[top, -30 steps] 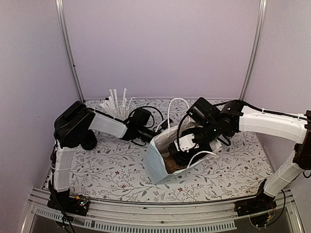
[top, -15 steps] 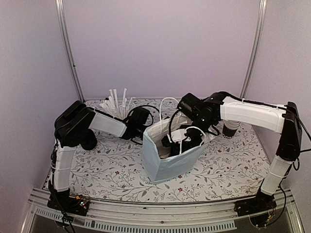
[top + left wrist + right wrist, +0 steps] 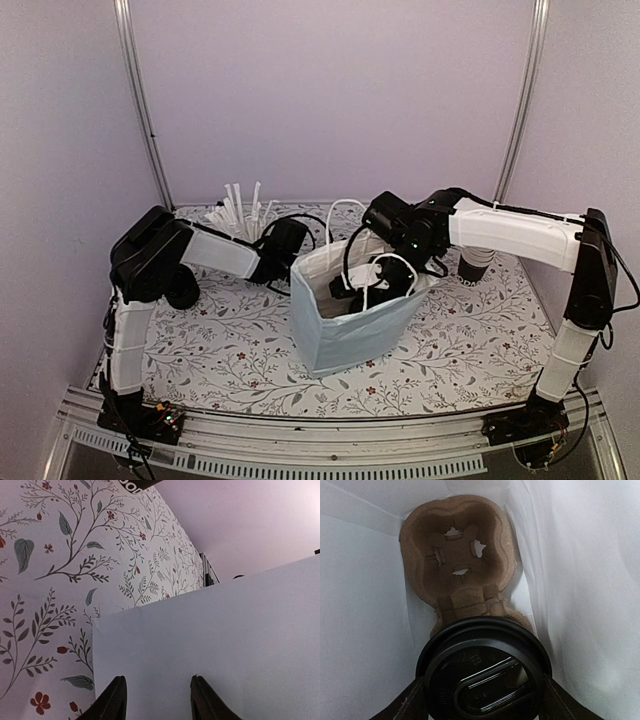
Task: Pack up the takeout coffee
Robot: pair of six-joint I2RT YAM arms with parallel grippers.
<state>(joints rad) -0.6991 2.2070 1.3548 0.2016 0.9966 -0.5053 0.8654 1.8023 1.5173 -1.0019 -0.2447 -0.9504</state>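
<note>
Brown pulp carrier [image 3: 455,555] is lying inside the blue bag [image 3: 345,340] mid-worktop, the lidded cup [image 3: 480,635] sitting in one hole. The right gripper [image 3: 484,695] is flanking the lid; whether clamped, cannot tell. The left gripper [image 3: 157,690] is facing the bag wall, fingers [image 3: 114,700] apart. Risk: white handle [image 3: 347,203] snagging the wrist, tipping the bag.

Pale blue bag [image 3: 345,335] stands upright on floral tablecloth [image 3: 230,340], straws [image 3: 240,210] behind.
</note>
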